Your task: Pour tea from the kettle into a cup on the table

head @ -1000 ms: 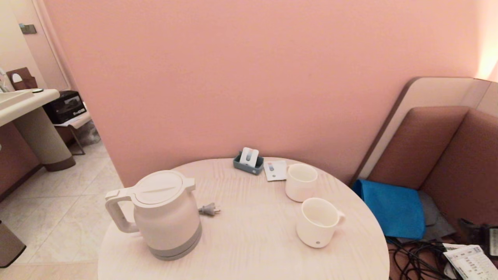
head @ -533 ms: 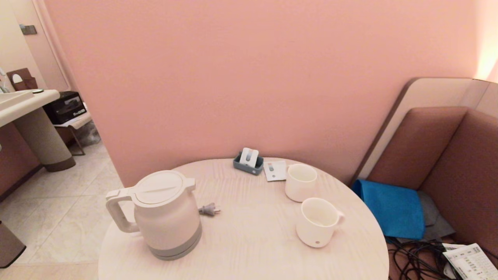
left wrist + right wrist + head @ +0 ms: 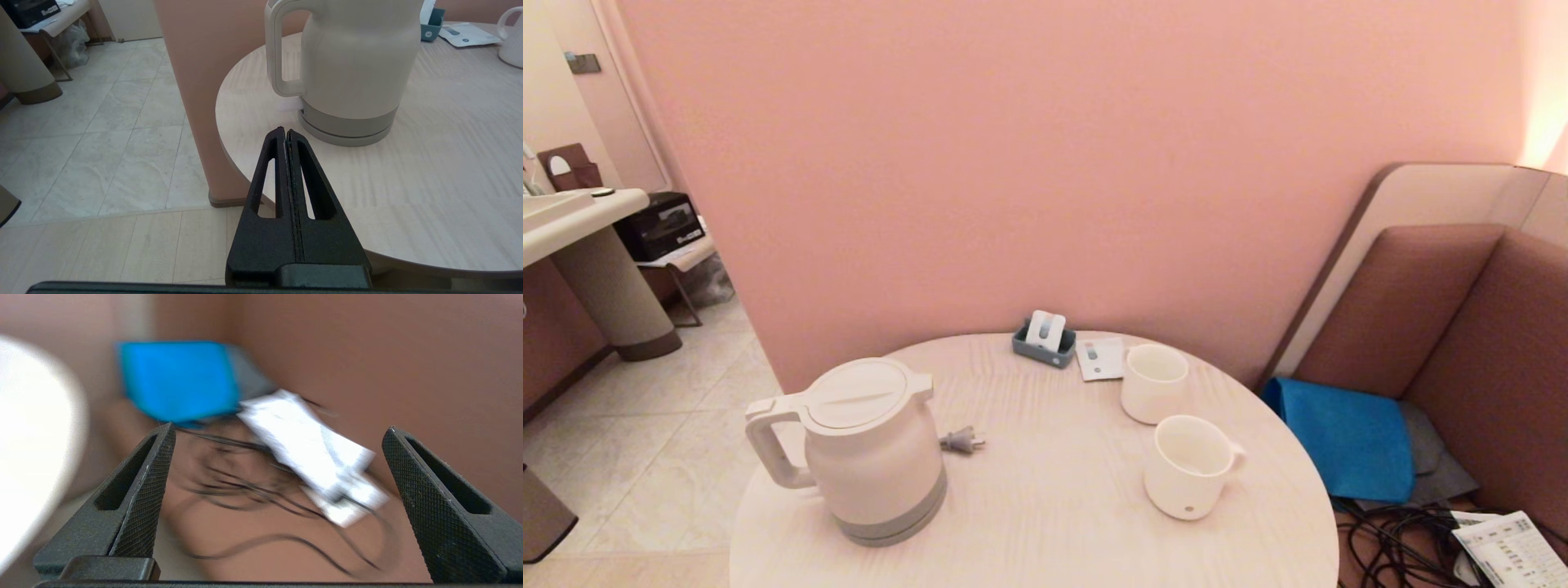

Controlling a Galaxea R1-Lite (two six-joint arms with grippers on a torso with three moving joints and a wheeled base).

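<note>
The cream-white kettle stands upright on the near left of the round pale-wood table, its loop handle pointing left. The ribbed cup, with a grey dot near its base, stands on the right side, handle to the right. Neither gripper shows in the head view. In the left wrist view my left gripper is shut and empty, held well above table height by the table's near edge, a short way from the kettle and its handle. My right gripper is open and empty over the bench, right of the table.
A smooth plain cup stands behind the ribbed one. A blue-grey holder and a card sit at the back, and a grey plug lies by the kettle. On the bench lie a blue cloth, black cables and papers.
A dark arm part at the head view's far right edge one second ago has left that view. Kettle and cups have not moved.
</note>
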